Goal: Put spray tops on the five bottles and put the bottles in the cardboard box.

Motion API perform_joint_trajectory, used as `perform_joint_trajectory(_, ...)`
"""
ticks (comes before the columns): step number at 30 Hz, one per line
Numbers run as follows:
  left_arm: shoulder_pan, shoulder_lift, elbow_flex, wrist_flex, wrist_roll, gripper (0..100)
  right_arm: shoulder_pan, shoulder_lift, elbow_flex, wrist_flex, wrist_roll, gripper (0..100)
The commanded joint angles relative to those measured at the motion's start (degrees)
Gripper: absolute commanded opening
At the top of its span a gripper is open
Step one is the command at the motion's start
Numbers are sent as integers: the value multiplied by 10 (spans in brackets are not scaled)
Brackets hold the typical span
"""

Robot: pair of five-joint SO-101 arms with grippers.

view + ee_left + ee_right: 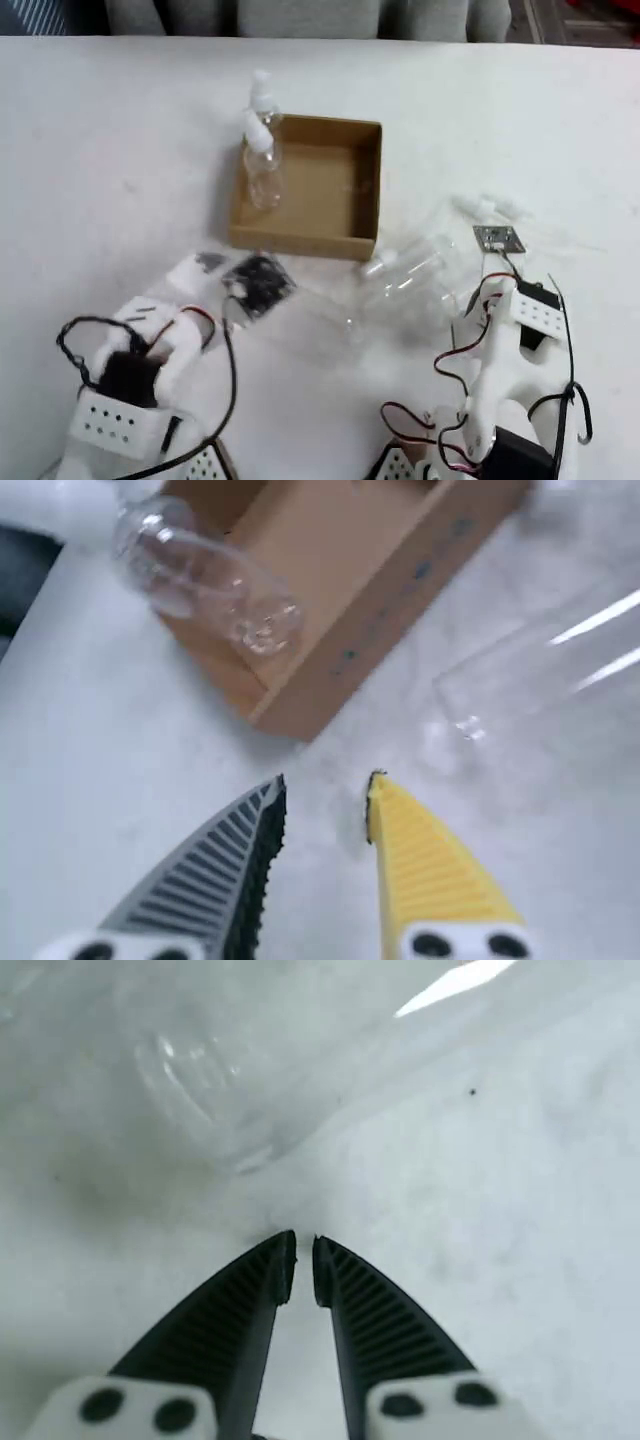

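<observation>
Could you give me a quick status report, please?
Left gripper open, empty, by the cardboard box. Right gripper shut, empty, by a clear bottle on the table. One spray-topped bottle across the box wall.

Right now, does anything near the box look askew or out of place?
Yes. One capped bottle leans tilted against the box's left wall instead of lying flat inside. Clear bottles lie on their sides on the table right of the box, not in it.

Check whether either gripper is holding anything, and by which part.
Nothing is held. The left gripper is open near the cardboard box; the right gripper is shut, empty, beside a clear bottle.
</observation>
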Motion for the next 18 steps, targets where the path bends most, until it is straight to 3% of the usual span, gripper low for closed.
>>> perform_joint_trajectory(1,77,101,-145,100,-50,138,8,-12,-2,-17,6,15)
perform_joint_trajectory(11,180,291,-217,128,-206,144,8,-12,10,-37,6,15)
perform_joint_trajectory(18,197,341,-216,71,-212,253,8,-12,10,-37,8,15)
